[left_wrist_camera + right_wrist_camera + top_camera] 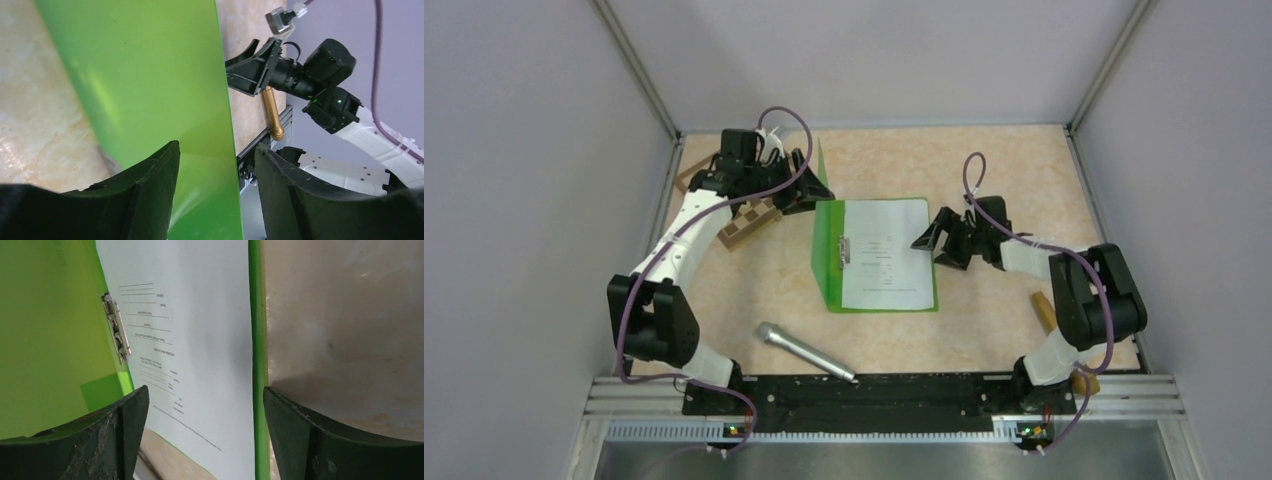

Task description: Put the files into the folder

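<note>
The green folder (824,262) lies open in the middle of the table. Its front cover (823,172) stands raised at the left. The files (884,255) lie as white printed sheets on the back cover, next to the metal clip (116,330). My left gripper (810,196) is at the raised cover, open. In the left wrist view the cover's edge (150,75) passes between the spread fingers of that gripper (216,150) without being pinched. My right gripper (927,238) hovers open at the folder's right edge. Below this gripper (205,392) are the files (200,330).
A brown checkered board (749,222) lies under the left arm at the back left. A silver microphone (804,350) rests near the front rail. A brass-coloured cylinder (1044,310) lies beside the right arm's base. Enclosure walls stand on three sides.
</note>
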